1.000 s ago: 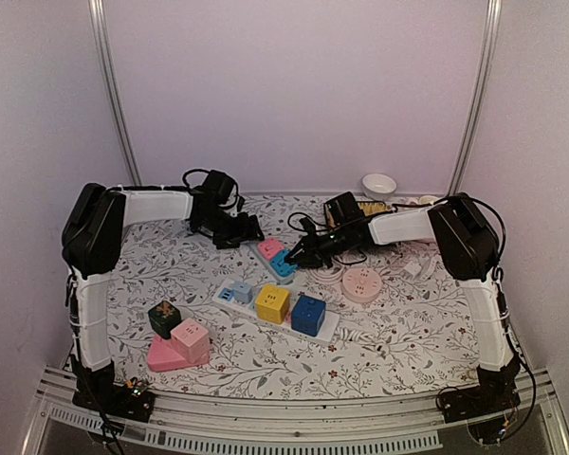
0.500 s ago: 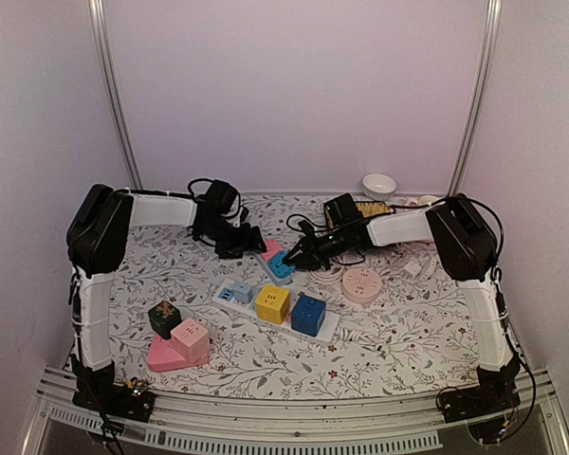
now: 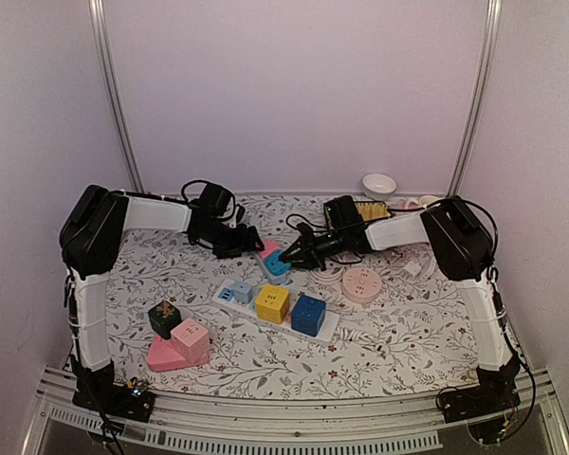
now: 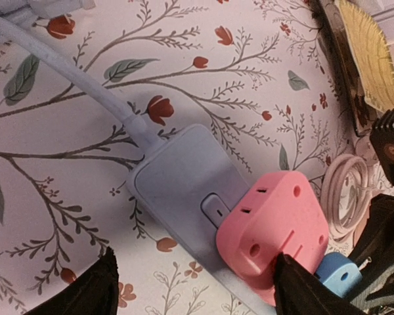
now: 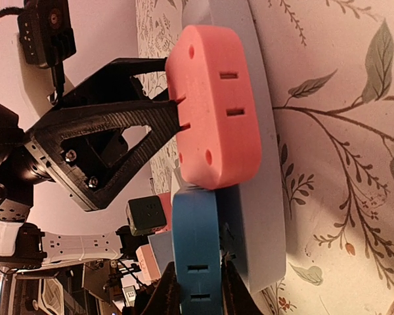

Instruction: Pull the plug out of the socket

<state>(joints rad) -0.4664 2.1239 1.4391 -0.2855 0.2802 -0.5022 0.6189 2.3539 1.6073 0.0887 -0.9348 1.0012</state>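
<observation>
A pale grey-blue socket strip (image 4: pixel 177 180) lies on the flowered cloth, with a pink plug (image 4: pixel 276 226) and a blue plug (image 4: pixel 338 277) seated on it side by side. My left gripper (image 4: pixel 200 294) is open and straddles the strip's pink end. One finger stands against the pink plug's corner and the other over bare cloth. My right gripper (image 5: pixel 197 296) is shut on the blue plug (image 5: pixel 196 249), its fingers pressed to both flanks. In the top view both grippers meet at the strip (image 3: pixel 266 256) in the middle back.
A long white strip (image 3: pixel 229 301) with yellow and blue cube plugs lies nearer the front. A round pink socket (image 3: pixel 361 282) sits to the right and a pink triangular base (image 3: pixel 161 358) with cubes at the front left. A white bowl (image 3: pixel 378 184) stands at the back. A coiled white cable (image 4: pixel 347 193) lies beside the plugs.
My left arm's open gripper has come down around the strip's pink end. The right gripper has stayed shut on the blue plug, shifting slightly left.
</observation>
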